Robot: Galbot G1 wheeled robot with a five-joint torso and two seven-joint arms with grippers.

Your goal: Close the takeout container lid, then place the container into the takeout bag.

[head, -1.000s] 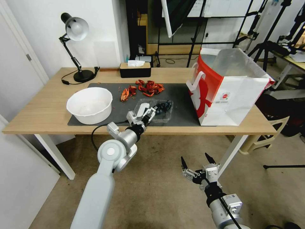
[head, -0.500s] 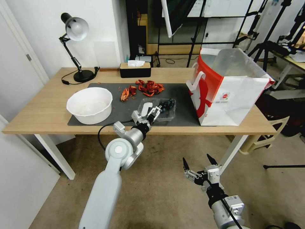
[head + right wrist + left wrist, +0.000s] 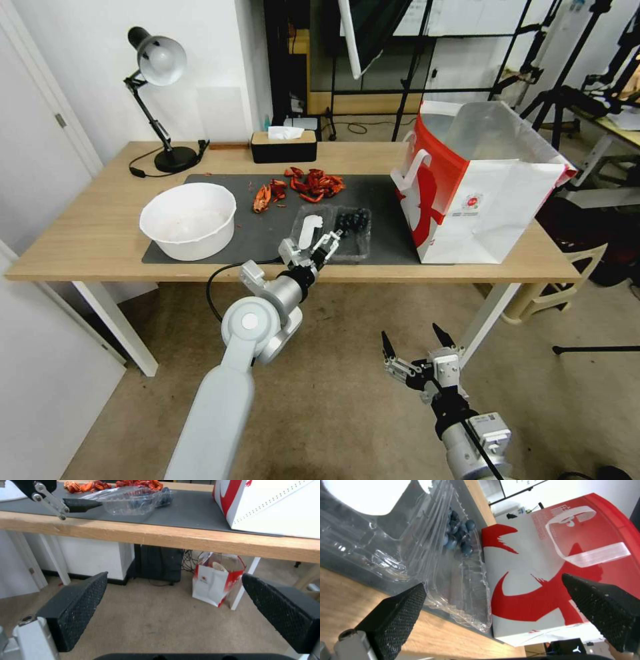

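1. Clear plastic is the story here — the takeout container (image 3: 333, 231) lies flat open on the grey mat (image 3: 373, 193), at the near edge of the table (image 3: 87, 233), and its long axis runs left to right across the robot's front.
2. The left gripper (image 3: 326, 243) sits right at the container's near rim, fingers spread wide and holding nothing. The clamshell lies straight ahead of it, just beyond the fingertips.
3. The lid (image 3: 309, 229), with its white label, is the left half, lying open; the blueberries (image 3: 351, 222) are heaped in the right half, toward the takeout bag (image 3: 480, 193).
4. Closing it looks like a fold of the lid rightward over the berries, and the left arm is far the nearer one for it.
5. The right gripper (image 3: 417, 341) hangs low, below the table edge and well apart, fingers wide and empty.
6. The bag stands upright and open-mouthed just right of the container. The white bowl (image 3: 189, 220) sits to the left; red shells (image 3: 303, 185) lie behind.
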